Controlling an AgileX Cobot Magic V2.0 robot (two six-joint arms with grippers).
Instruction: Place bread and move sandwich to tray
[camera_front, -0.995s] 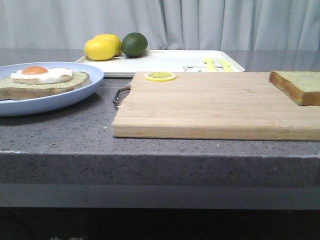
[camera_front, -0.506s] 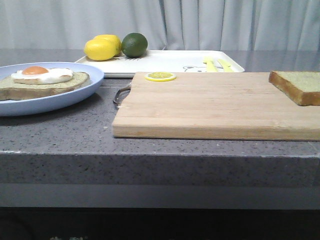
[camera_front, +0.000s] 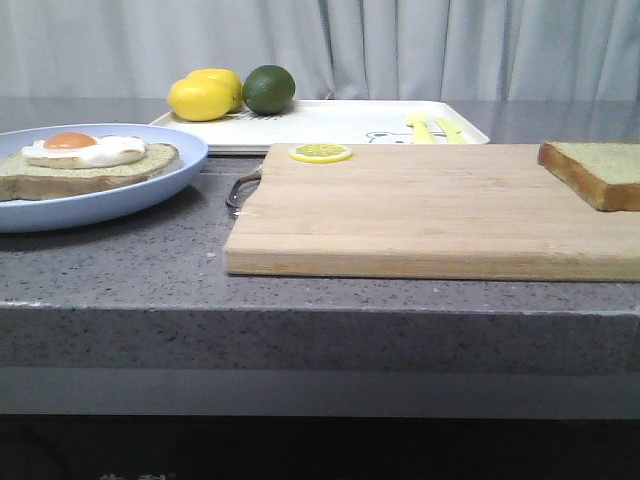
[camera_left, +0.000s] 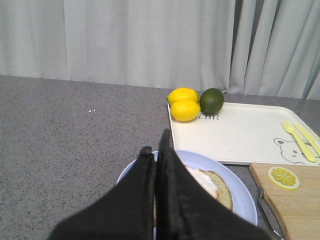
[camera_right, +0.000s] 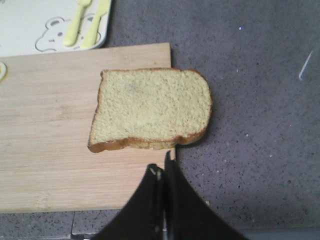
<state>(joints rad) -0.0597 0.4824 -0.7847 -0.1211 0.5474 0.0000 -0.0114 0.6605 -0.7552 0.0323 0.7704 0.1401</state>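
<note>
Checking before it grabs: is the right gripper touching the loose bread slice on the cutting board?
Apart. In the right wrist view the right gripper, fingers shut together, ends short of the bread; a strip of cutting board shows between them.

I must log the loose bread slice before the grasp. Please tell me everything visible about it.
The bread is one thick, roughly square slice with pale greenish-tan crumb and a brown crust, whole. It lies flat on the wooden cutting board, at the board's right end, with one side overhanging the board's edge above the grey countertop. Nothing grips it; the right tool is shut nearby.
</note>
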